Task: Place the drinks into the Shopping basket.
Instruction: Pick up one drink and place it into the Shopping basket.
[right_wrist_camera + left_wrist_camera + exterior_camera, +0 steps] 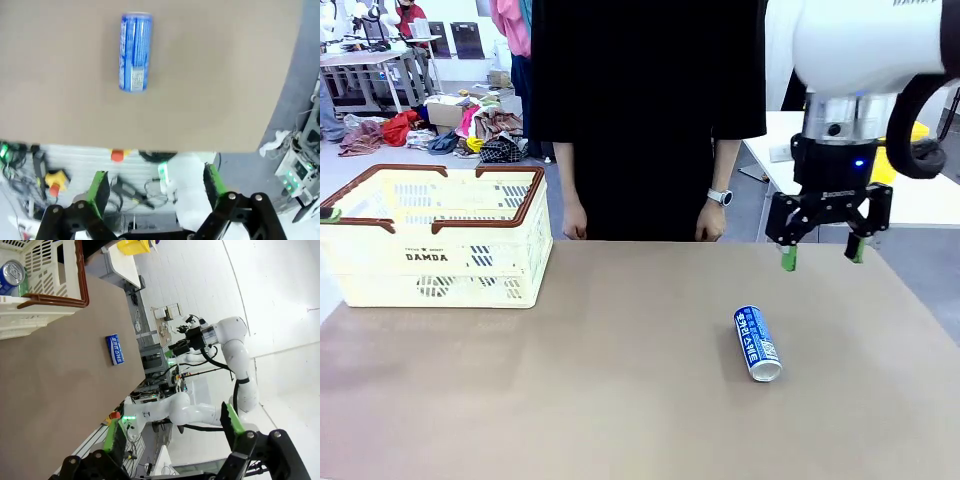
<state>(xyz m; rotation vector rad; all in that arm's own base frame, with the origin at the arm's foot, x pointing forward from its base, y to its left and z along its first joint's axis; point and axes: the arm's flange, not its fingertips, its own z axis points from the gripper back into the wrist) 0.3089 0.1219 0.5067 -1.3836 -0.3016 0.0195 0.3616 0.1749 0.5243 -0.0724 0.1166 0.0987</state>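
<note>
While both fingers gape, blue can (757, 343) lies on brown table (570, 400), seemingly cluttered room behind.

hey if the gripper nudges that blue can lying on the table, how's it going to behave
The blue can lies on its side on the flat table, so a sideways nudge would probably roll it. Its smooth metal wall looks slippery and likely dents if squeezed hard. The open right gripper hangs above it.
</note>
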